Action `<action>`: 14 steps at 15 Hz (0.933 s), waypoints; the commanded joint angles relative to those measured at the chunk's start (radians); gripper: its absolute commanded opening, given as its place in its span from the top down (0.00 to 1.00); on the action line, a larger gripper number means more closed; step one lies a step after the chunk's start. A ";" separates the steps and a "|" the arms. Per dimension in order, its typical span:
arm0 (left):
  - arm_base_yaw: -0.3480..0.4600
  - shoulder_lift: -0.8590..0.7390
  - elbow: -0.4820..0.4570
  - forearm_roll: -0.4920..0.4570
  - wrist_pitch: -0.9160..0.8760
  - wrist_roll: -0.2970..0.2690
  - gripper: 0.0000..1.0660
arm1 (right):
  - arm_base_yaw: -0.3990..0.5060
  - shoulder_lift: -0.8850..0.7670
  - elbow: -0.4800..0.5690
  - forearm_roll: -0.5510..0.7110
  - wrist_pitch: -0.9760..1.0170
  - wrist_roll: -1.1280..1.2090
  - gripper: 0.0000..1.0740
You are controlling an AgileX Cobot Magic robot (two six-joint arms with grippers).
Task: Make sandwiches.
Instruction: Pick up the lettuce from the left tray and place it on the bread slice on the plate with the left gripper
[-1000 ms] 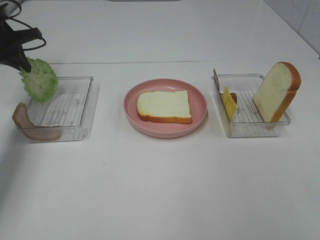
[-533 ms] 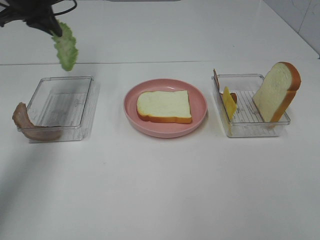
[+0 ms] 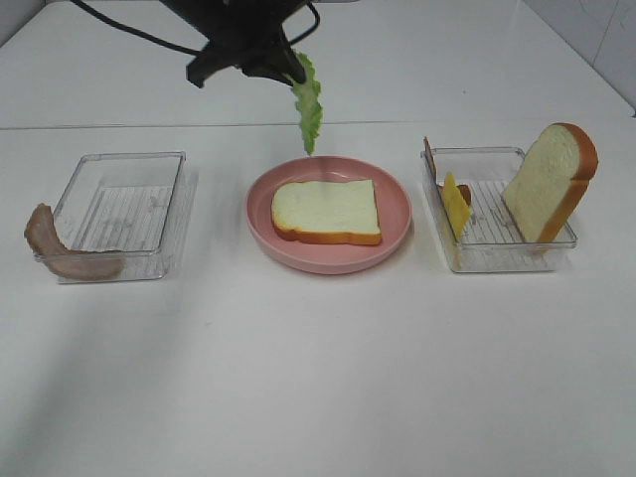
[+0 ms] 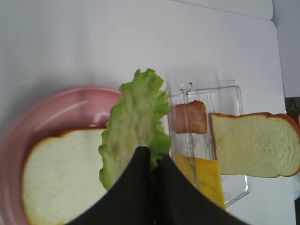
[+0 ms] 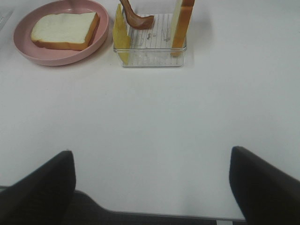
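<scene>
The left pincer [image 3: 286, 70] is clenched on the lettuce leaf [image 3: 307, 107], dangling it at upper centre of the frame over the far rim of the pink plate [image 3: 260, 231]. I'd say it should come forward over the bread slice [image 3: 328, 211] and lower before letting go, so the leaf lies flat.

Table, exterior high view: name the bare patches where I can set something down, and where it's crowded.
Widest bare stretch: the table in front of the left tray, pink plate and right tray. Narrow gaps lie between plate and each tray. The left tray's floor is bare but for the brown slice at its front-left corner. Crowded: the right tray, and over the plate, where lettuce hangs.
</scene>
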 commanded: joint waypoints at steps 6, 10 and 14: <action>-0.101 0.123 -0.004 -0.182 -0.075 0.008 1.00 | -0.007 -0.027 0.003 0.006 -0.003 -0.008 0.19; -0.101 0.184 -0.004 -0.308 -0.066 0.058 1.00 | -0.007 -0.027 0.003 0.006 -0.003 -0.008 0.19; -0.080 0.186 -0.004 -0.278 0.017 0.055 1.00 | -0.007 -0.027 0.003 0.006 -0.003 -0.008 0.19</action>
